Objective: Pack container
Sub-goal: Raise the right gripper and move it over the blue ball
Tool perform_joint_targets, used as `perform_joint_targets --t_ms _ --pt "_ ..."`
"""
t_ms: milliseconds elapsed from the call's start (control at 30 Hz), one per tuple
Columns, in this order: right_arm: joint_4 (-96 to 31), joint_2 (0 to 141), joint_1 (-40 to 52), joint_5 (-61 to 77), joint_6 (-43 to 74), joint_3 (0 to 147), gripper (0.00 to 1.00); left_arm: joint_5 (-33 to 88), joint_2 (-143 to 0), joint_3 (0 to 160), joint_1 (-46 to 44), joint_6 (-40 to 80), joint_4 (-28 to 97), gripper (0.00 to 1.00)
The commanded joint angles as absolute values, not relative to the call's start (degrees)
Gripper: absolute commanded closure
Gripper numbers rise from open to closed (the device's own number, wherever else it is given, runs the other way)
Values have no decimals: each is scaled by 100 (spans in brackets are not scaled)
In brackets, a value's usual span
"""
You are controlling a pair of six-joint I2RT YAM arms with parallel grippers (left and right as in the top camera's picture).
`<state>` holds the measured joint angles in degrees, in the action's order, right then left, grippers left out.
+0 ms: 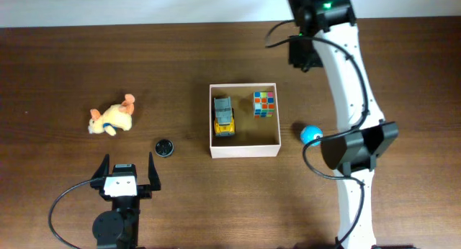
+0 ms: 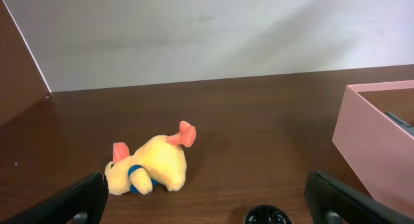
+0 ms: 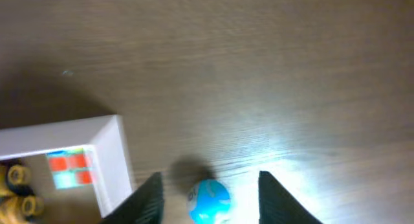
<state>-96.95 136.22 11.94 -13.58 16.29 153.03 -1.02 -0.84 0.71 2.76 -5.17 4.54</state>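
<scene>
The container (image 1: 244, 152), a square shallow box with white walls and a tan floor, sits mid-table. It holds a yellow toy truck (image 1: 224, 116) and a colourful cube (image 1: 264, 103). A blue ball (image 1: 310, 134) lies just right of it. A yellow plush dog (image 1: 112, 119) lies at the left, with a small black disc (image 1: 165, 147) between it and the box. My left gripper (image 1: 128, 174) is open and empty, near the front edge. My right gripper (image 1: 302, 53) is open and empty, held high behind the box. In the right wrist view the ball (image 3: 208, 201) shows between its fingers (image 3: 209, 180), far below.
The left wrist view shows the plush dog (image 2: 152, 167), the black disc (image 2: 267, 216) and the container's near wall (image 2: 375, 140) ahead of the open fingers (image 2: 210, 208). The right wrist view shows the container's corner (image 3: 110, 153) with the cube (image 3: 68, 169) inside.
</scene>
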Motion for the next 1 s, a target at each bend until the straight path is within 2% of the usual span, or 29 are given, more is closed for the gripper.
perform_joint_targets --t_ms 0,267,967 --pt "-9734 13535 943 -1028 1372 14890 51 -82 -40 49 316 -631 478 1" --pt "-9736 13535 829 -635 1398 13983 43 -82 -40 49 316 -631 478 1" --pt "-9732 13284 637 -484 1745 12455 43 -82 -40 49 316 -631 478 1"
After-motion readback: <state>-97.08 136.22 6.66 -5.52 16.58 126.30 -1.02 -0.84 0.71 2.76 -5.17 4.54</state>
